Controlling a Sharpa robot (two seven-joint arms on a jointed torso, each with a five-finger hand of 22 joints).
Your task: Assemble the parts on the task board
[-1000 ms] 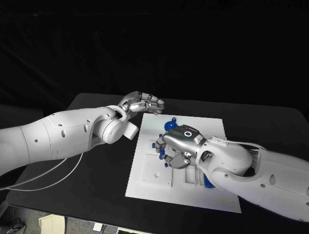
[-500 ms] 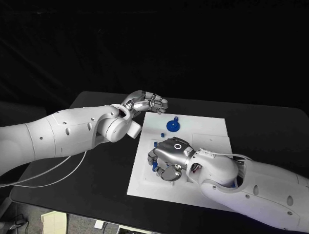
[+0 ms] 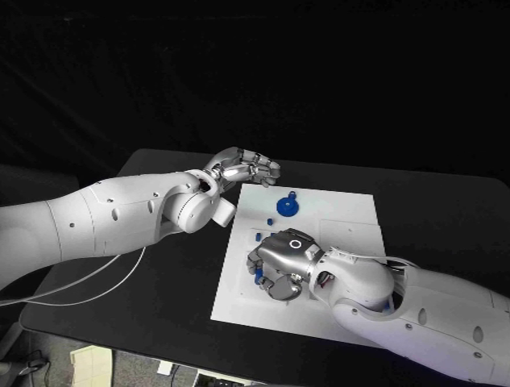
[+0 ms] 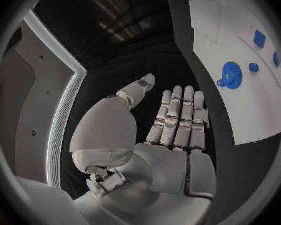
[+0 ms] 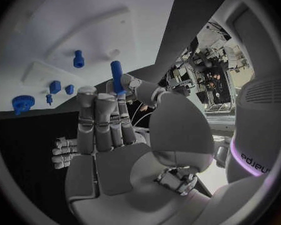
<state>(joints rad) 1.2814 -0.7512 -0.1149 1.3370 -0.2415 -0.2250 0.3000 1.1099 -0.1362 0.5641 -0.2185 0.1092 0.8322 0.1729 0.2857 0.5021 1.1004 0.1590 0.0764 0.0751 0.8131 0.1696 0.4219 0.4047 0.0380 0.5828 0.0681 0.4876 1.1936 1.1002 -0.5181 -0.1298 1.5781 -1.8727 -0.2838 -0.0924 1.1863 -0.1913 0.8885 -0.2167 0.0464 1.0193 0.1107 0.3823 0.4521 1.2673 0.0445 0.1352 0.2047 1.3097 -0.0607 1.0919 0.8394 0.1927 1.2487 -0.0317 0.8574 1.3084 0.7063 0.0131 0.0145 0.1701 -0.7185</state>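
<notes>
The white task board (image 3: pixel 336 222) lies in the middle of the black table. My right hand (image 3: pixel 284 264) hovers over its left middle and pinches a blue peg (image 5: pixel 117 77) between thumb and fingers, the peg standing upright. A blue gear (image 3: pixel 288 208) with a small blue piece (image 3: pixel 289 195) beside it sits near the board's far edge. More small blue parts (image 3: pixel 259 237) lie just by the right hand. My left hand (image 3: pixel 246 168) floats off the board's far left corner, palm bare (image 4: pixel 172 135) and holding nothing. The left wrist view shows the gear (image 4: pixel 231 75) on the board.
The right wrist view shows a blue bolt-like part (image 5: pixel 78 59), two small blue blocks (image 5: pixel 55 87) and the gear (image 5: pixel 23 104) on the board, plus raised white recesses (image 5: pixel 84 30). Black table (image 3: pixel 150 266) surrounds the board; white cables (image 3: pixel 86 278) trail under the left arm.
My right hand has drawn back toward the board's near left side, uncovering the blue gear. The left hand has stayed about where it was.
</notes>
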